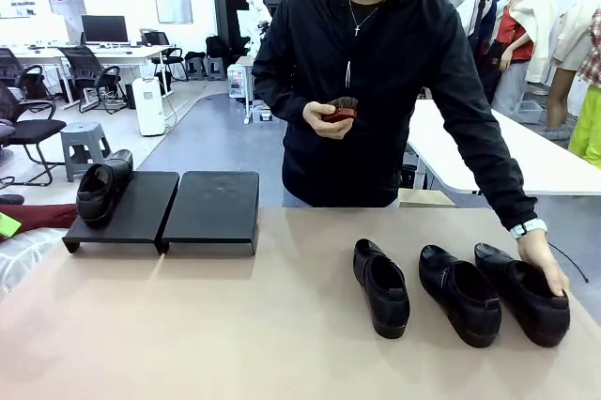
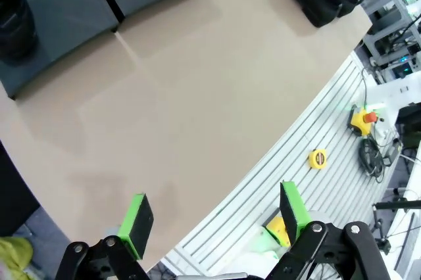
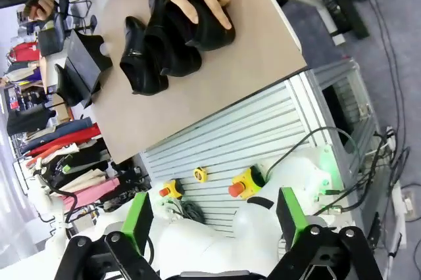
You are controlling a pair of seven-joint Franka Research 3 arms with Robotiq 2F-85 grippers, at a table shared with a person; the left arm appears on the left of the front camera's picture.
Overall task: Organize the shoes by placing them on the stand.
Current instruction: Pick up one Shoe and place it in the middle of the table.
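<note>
Glossy black slip-on shoes (image 1: 380, 287) are being shown, rounded at the toe and low at the heel. One shoe (image 1: 103, 191) is being carried on the left platform of the matte-black stand (image 1: 211, 210). Three are being seen in a row on the table (image 1: 188, 325), right side, the outermost shoe (image 1: 516, 287) being covered by a person's hand (image 1: 545, 267). The left gripper (image 2: 216, 217) is being held wide apart, nothing gripped. The right gripper (image 3: 214, 217) is being held likewise, touching nothing.

Place: robot lab, open office | 10 o'clock: black flat monitor (image 1: 104, 28) on white desk (image 1: 56, 51), black office chairs (image 1: 36, 130) | yellow emergency-stop box (image 3: 245, 185)
</note>
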